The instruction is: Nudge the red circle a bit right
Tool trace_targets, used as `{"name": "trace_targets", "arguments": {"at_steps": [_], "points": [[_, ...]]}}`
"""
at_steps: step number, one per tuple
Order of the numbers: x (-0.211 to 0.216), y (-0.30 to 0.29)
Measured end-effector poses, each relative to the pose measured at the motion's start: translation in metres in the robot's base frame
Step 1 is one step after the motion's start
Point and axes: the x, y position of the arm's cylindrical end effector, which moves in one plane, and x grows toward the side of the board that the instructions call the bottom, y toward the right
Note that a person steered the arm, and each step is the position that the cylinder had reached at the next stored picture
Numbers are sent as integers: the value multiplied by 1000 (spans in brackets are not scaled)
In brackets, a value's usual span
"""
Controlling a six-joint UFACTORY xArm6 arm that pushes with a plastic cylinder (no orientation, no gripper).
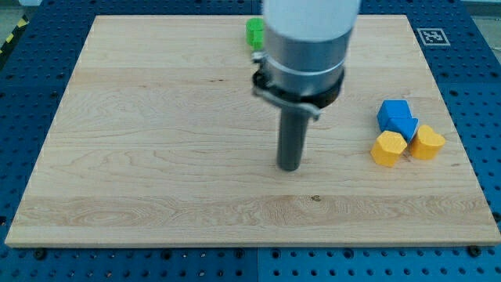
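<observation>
No red circle shows in the camera view; the arm's body may hide it. My tip (290, 167) rests on the wooden board (156, 157) a little right of its middle, with no block touching it. A green block (254, 33) peeks out at the view's top, partly behind the arm. At the view's right two blue blocks sit above a yellow hexagon-like block (387, 148) and a yellow heart-like block (427, 142); the four are bunched together, well right of my tip.
The board lies on a blue perforated table (31, 47). A black-and-white marker tag (432, 36) sits at the board's top right corner.
</observation>
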Motion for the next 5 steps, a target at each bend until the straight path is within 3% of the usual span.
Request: {"name": "trace_targets", "arguments": {"at_steps": [2, 3, 5], "points": [[-30, 5], [-76, 4], [-110, 1]]}}
